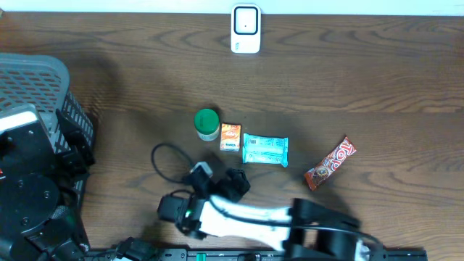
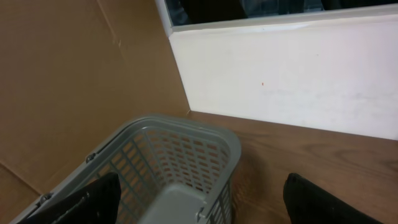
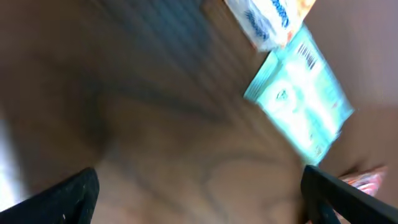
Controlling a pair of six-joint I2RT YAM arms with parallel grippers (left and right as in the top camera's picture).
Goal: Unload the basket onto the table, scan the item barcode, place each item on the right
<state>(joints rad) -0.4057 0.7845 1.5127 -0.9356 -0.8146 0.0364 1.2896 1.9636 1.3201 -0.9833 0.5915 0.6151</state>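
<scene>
We see the right fingers (image 3: 69,196) spread wide with nothing between them, hanging over bare wood just short of the items. Their view is blurred, but a barcode (image 3: 308,58) shows on the upper end of the teal packet (image 3: 303,106), which lies flat on the surface (image 1: 377,87). From above, the packet (image 1: 265,150) sits in the middle of the surface in a short row: a green-lidded jar (image 1: 207,123) at the left, a small orange box (image 1: 230,136) just beside it, then the packet close against the box. A red bar (image 1: 330,163) lies tilted, apart to the right of the packet. The scanner (image 1: 246,29) stands at the far edge, well apart from the row and facing toward it. The right arm (image 1: 254,216) reaches in from the near edge, its wrist just below the row.

The left fingers (image 2: 84,200) are also spread wide and hold nothing. They hang above the grey basket (image 2: 186,134), which stands at the left end of the surface near a white wall (image 2: 292,74) and a sheet of brown cardboard (image 2: 68,81). We cannot tell from this view whether anything lies in the basket.
</scene>
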